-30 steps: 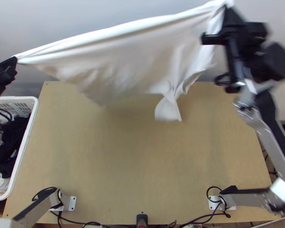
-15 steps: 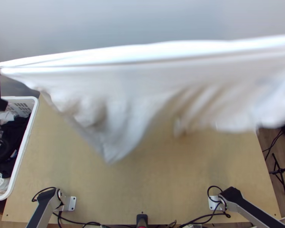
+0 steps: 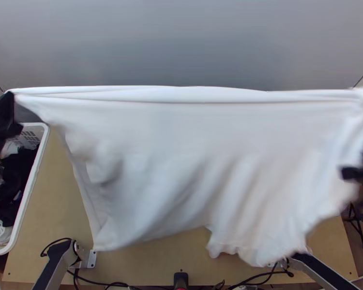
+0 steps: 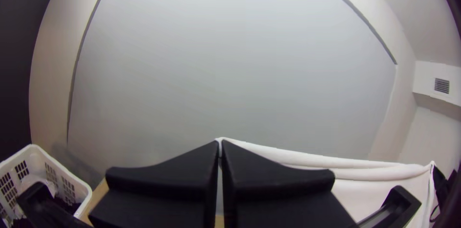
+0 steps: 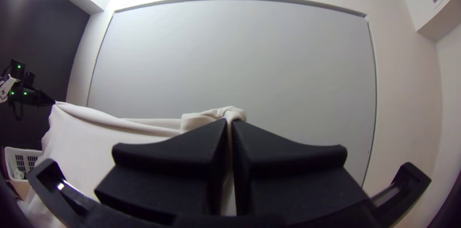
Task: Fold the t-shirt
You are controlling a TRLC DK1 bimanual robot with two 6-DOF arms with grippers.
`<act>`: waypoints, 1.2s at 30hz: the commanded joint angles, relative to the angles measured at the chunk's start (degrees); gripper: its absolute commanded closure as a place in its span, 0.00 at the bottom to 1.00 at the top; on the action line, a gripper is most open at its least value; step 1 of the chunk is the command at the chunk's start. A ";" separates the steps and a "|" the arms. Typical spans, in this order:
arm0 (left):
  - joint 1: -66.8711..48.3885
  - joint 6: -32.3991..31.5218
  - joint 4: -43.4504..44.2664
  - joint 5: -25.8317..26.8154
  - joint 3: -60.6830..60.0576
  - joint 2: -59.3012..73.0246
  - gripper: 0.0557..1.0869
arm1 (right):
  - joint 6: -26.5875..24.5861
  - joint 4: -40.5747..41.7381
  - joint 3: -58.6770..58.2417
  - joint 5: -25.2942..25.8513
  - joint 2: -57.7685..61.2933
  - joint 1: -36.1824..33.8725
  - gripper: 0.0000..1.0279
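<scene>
White t-shirt point(image 3: 181, 140), clamped in left pincer point(image 4: 221, 144) and right pincer point(image 5: 229, 121), has billowed toward the frame's bottom, probably nearing laydown.

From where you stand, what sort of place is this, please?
It looks like an indoor robot workspace for practising laundry handling, perhaps a lab: a wooden table with two mounted robot arms, a white basket of clothes beside it, and a white cloth stretched between the arms.
</scene>
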 commanded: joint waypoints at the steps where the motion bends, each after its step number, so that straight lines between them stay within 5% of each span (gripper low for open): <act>1: -1.29 -0.97 0.50 -1.22 1.29 10.96 0.97 | 9.07 7.36 -9.26 -2.15 9.89 -4.01 0.97; 4: -1.99 -1.23 0.15 -3.24 5.42 18.08 0.97 | 22.61 9.64 -8.47 -12.96 17.18 -13.67 0.97; 9: -3.66 -1.23 -0.90 -5.70 11.05 29.15 0.97 | 30.60 9.91 -5.05 -16.22 30.72 -18.86 0.97; 16: -4.63 -1.41 -2.13 -7.02 18.08 31.26 0.97 | 32.10 10.61 3.48 -16.66 35.11 -19.56 0.97; 26: -1.11 -4.22 -5.47 -7.11 33.55 17.90 0.97 | 34.73 -7.23 35.74 -19.29 27.38 -19.74 0.97; 36: 2.49 -4.22 -1.87 -7.54 31.79 2.70 0.97 | 32.98 -19.80 40.74 -22.10 14.37 -17.37 0.97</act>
